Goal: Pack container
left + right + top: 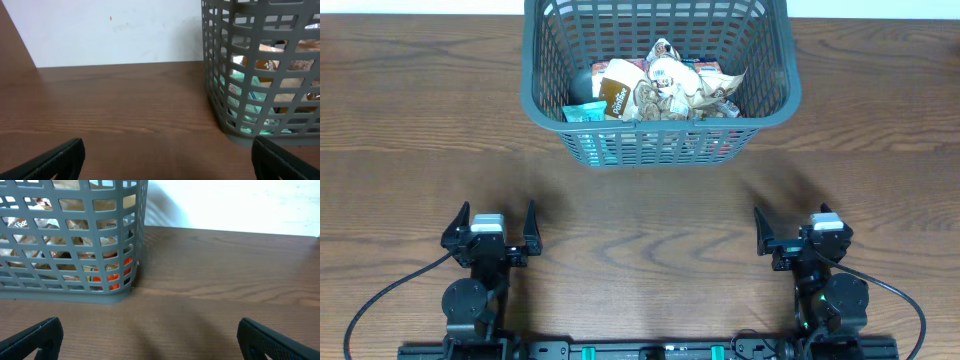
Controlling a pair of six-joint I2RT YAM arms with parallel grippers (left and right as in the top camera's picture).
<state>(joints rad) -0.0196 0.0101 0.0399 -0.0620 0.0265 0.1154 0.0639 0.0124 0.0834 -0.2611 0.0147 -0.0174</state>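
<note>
The container is a dark grey slotted basket at the table's far middle, holding several snack packs in brown, white and teal wrappers. Its lattice wall shows at the right of the left wrist view and at the left of the right wrist view, with packs visible through the slots. My left gripper hovers near the front left edge, open and empty, with bare wood between the fingers. On the front right, my right gripper is open and empty too.
Brown wooden table stretches between the grippers and the basket. A white wall rises behind the table's far edge. Black cables trail from both grippers' wrists at the front.
</note>
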